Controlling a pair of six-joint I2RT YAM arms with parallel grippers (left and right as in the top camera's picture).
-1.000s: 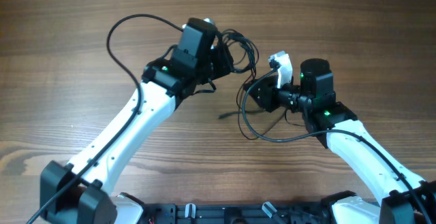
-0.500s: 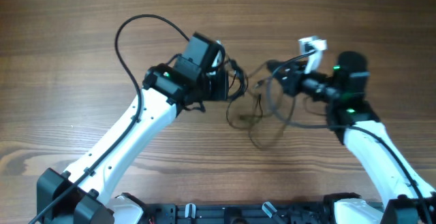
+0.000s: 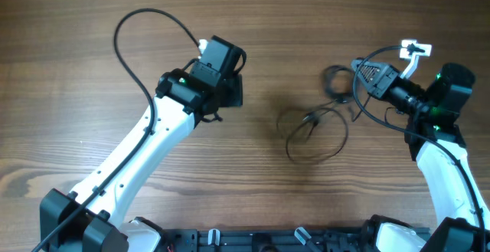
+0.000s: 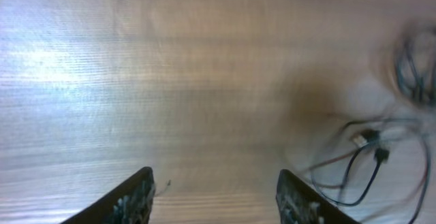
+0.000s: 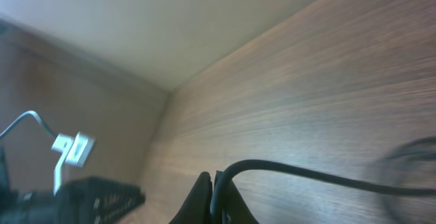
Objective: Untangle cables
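Cables (image 3: 315,133) lay on the table (image 3: 69,30), left of the right claw (image 3: 360,77). One wide loose loop, small plug ends near its upper edge. A smaller dark coil (image 3: 335,80) sat just beside that claw's tip.

Right claw clenched on one thin black cord (image 5: 272,166), which ran out from between its shut tips.

Left claw (image 3: 232,91) stood well apart from the right claw, on the far side of the loop. It was released, fingers (image 4: 136,193) spread, only bare wood between them.

Wrist views were blurred; could not tell which cord was pinched.
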